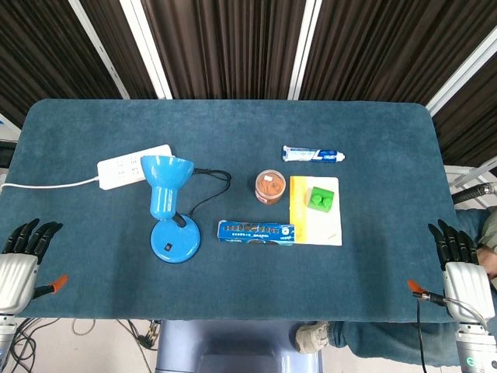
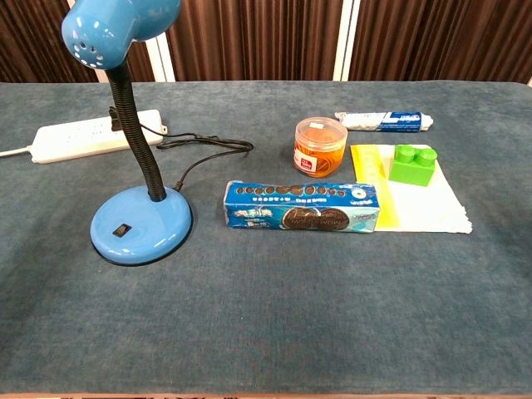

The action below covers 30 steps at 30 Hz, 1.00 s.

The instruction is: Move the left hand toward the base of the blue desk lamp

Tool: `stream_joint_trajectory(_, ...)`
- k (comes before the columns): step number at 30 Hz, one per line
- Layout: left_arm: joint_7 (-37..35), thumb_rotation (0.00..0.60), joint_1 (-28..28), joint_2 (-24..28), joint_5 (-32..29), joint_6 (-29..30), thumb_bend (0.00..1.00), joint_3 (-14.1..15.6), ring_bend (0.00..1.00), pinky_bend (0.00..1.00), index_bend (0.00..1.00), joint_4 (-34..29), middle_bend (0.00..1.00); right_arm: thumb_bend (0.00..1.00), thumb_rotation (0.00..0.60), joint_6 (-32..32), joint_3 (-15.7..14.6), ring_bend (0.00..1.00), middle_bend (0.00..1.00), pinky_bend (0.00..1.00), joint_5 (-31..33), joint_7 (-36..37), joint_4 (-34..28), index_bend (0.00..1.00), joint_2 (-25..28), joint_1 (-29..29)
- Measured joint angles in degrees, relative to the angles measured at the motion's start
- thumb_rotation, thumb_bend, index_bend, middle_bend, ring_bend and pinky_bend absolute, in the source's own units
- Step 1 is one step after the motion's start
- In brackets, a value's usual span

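The blue desk lamp (image 1: 167, 194) stands left of centre on the blue-covered table (image 1: 233, 295). Its round base (image 1: 175, 240) (image 2: 141, 226) carries a small black switch, and a black flexible neck rises to the shade (image 2: 116, 29). My left hand (image 1: 22, 252) hovers at the table's left front edge, well left of the base, fingers extended and apart, holding nothing. My right hand (image 1: 462, 260) is at the right front edge, fingers also spread and empty. Neither hand shows in the chest view.
A white power strip (image 1: 132, 165) lies behind the lamp, its black cord (image 2: 204, 154) looping to the base. Right of the lamp are a blue cookie box (image 1: 256, 231), an orange jar (image 1: 270, 186), a toothpaste tube (image 1: 313, 155), and a green block (image 1: 321, 199) on yellow-white paper (image 1: 322, 225).
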Motion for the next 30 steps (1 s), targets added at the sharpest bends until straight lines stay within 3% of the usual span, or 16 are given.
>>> stream_joint_trajectory(26,-0.36,0.600,0.98,1.13,-0.13,-0.96,0.11,-0.60,0.04,0.10,0.09,-1.16,0.13,0.10,0.600,-0.33,-0.22,0.04,0.02,0.00,-0.20,0.15,-0.40,0.00,0.11,0.06)
stream_joint_trajectory(28,-0.49,0.600,0.87,1.15,-0.19,-1.42,0.11,-0.57,0.08,0.15,0.09,-1.24,0.16,0.10,0.600,-0.42,-0.22,0.04,0.02,0.00,-0.15,0.10,-0.39,0.00,0.06,0.09)
stream_joint_trajectory(30,-0.72,0.600,0.63,1.17,0.24,-1.84,0.12,-0.54,0.18,0.28,0.09,-1.25,0.24,0.10,0.600,-0.53,-0.23,0.04,0.02,0.00,-0.09,0.08,-0.39,0.00,0.01,0.13)
